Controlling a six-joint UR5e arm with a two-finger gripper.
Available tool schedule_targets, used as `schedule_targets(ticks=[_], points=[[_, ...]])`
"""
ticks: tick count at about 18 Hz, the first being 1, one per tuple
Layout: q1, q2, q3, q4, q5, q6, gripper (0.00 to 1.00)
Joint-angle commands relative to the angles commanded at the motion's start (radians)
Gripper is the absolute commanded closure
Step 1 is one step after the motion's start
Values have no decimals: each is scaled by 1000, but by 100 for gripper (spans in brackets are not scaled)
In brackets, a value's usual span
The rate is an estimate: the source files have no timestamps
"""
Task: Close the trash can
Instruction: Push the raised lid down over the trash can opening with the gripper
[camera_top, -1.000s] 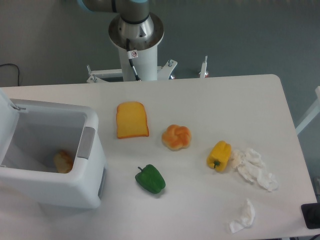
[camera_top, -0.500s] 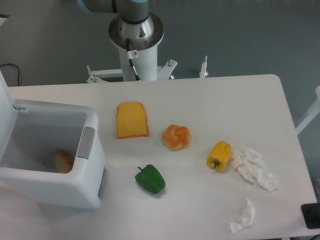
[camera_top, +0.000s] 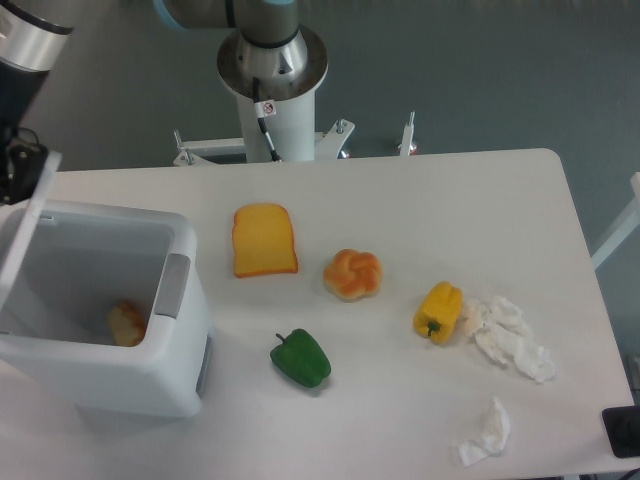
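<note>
Since the earlier frame, the arm's dark claw (camera_top: 12, 165) has arrived at ten o'clock behind the boxy white plastic trash can's (camera_top: 110, 372) raised flat lid (camera_top: 25, 235); its opening cannot be judged. Lid likely light, stiff, hinged; push its upper edge.

Bright, even overhead light, no hard glare. White table (camera_top: 400, 200) nearly washes out, low contrast against the white trash can (camera_top: 130, 370) and crumpled tissues (camera_top: 510, 335). Shadows soft and short: faint one under the green pepper (camera_top: 300, 358), darker grey strip along the bin's right side and base. Bin interior shaded grey. Overall slightly soft, low-res, mild noise on the grey floor. Arm segment (camera_top: 25, 50) at top left looks smeared. No obvious edge distortion.
</note>
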Motion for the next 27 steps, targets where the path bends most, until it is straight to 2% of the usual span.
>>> schedule_targets(ticks=[4,14,27], points=[[2,-2,-14,0,59,18,0],[61,-5,-43,0,57,63,0],[84,-14,-52,-2,55,51,0]])
